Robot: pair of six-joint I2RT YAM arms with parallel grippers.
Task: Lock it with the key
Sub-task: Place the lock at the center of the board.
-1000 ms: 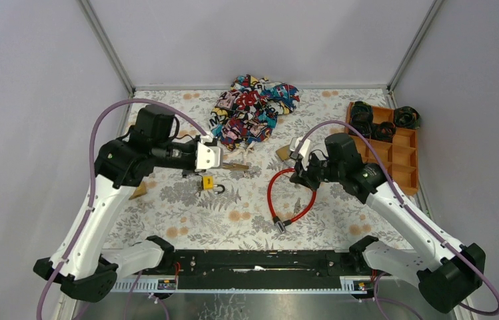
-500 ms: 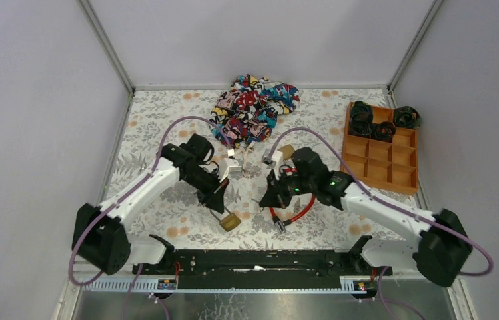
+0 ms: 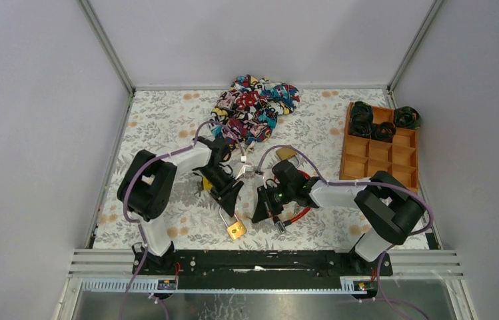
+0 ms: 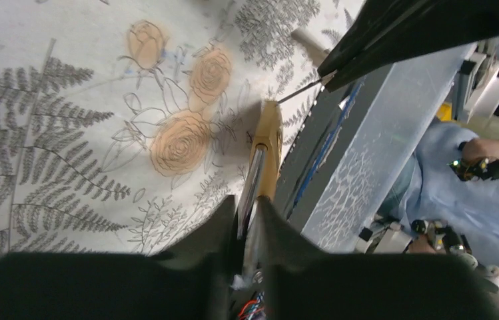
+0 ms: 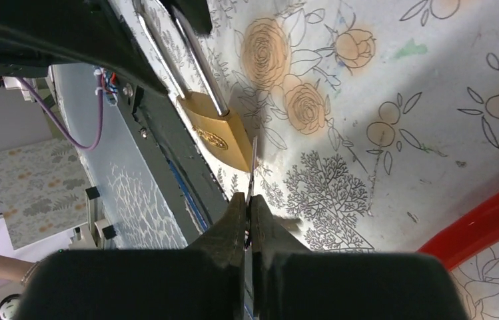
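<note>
Left gripper (image 4: 246,208) partly open at the shackle (image 4: 253,173) of the brass padlock (image 3: 236,230), which is near the red cable (image 3: 298,208), on the left arm's side of it. Right gripper (image 5: 248,207) pinches the key (image 5: 253,160), its tip beside the padlock body. Padlock looks heavy, rigid and slick; held by the shackle it may swing, so its body probably wants steadying.

The padlock (image 3: 236,230) was brass-gold, the cable (image 5: 493,223) red, the tray (image 3: 366,158) orange; the surface (image 3: 166,120) bore grey ferns and orange roses.
</note>
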